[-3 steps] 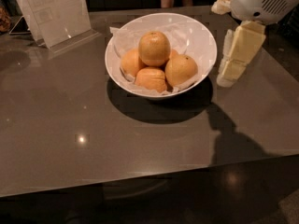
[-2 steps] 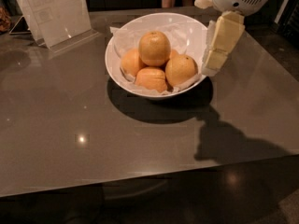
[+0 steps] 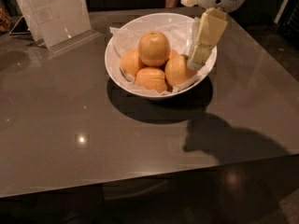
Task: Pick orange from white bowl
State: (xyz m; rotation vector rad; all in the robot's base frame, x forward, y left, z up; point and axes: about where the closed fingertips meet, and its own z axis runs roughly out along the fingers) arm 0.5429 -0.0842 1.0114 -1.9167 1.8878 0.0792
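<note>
Though darkest, big orange (image 3: 154, 48) topmost; gripper (image 3: 200, 56) over white bowl (image 3: 112, 62).

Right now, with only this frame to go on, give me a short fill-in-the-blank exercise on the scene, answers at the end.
1. The orange lies on ___ of the smaller fruits in the bowl.
2. Seen in the picture, the tool hangs over the bowl's ___ edge.
3. The bowl is lined with crinkled white ___.
Missing words: top; right; paper.
</note>
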